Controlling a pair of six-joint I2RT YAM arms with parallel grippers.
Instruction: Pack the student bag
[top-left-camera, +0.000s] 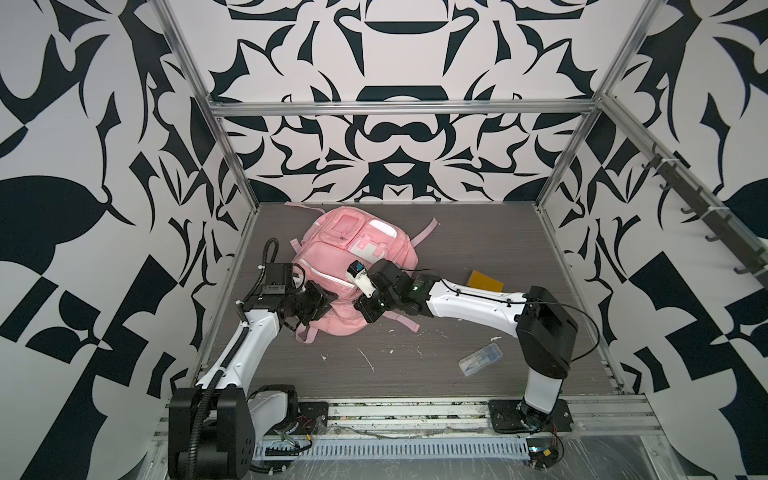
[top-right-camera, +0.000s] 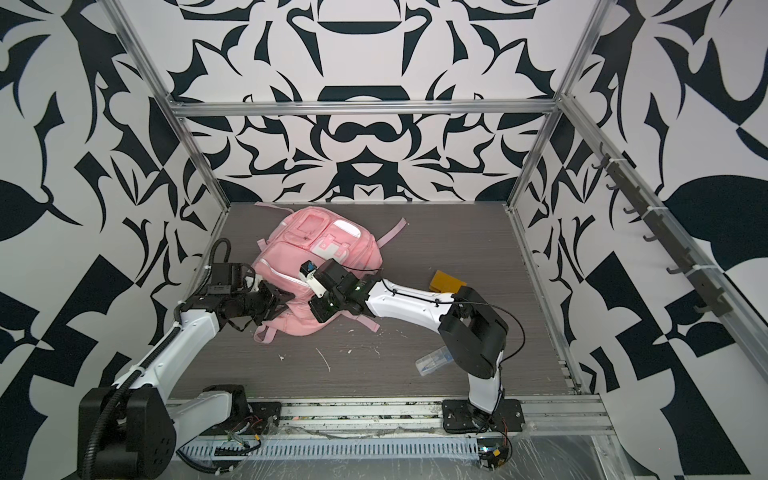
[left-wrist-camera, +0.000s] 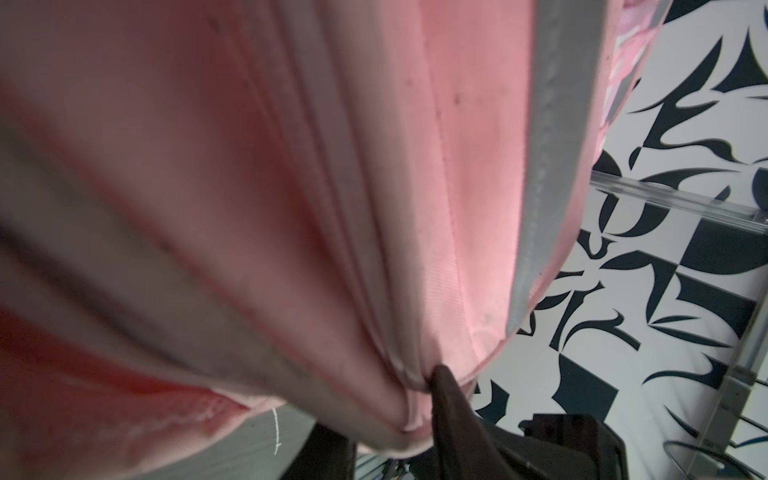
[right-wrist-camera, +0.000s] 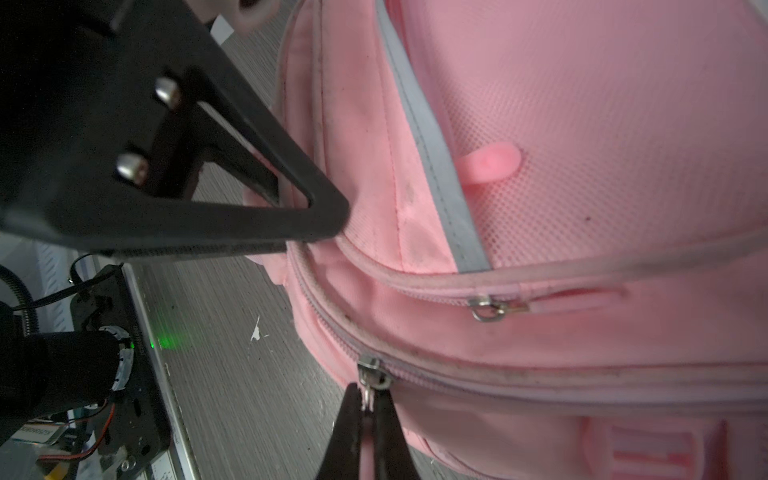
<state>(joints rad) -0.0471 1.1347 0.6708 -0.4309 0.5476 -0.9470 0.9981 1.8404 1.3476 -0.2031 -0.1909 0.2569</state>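
The student bag (top-left-camera: 361, 249) (top-right-camera: 332, 245) is a pink backpack lying flat on the grey table in both top views. My left gripper (top-left-camera: 328, 301) (top-right-camera: 286, 301) is at its left side. In the left wrist view the left gripper (left-wrist-camera: 399, 415) is closing on a bunched fold of the bag's fabric (left-wrist-camera: 291, 208). My right gripper (top-left-camera: 363, 313) (top-right-camera: 318, 311) reaches in across the bag's near end. In the right wrist view the right gripper (right-wrist-camera: 368, 401) is shut on the pull tab of a zip slider (right-wrist-camera: 371, 370) on the bag's main zip. A second slider (right-wrist-camera: 484, 309) sits on the pocket zip above.
A yellow-orange flat object (top-left-camera: 484, 282) (top-right-camera: 446, 282) lies right of the bag, behind the right arm. A clear plastic case (top-left-camera: 481, 359) (top-right-camera: 432, 361) lies near the right arm's base. White flecks dot the table. A rail of hooks (top-left-camera: 706, 224) runs along the right wall.
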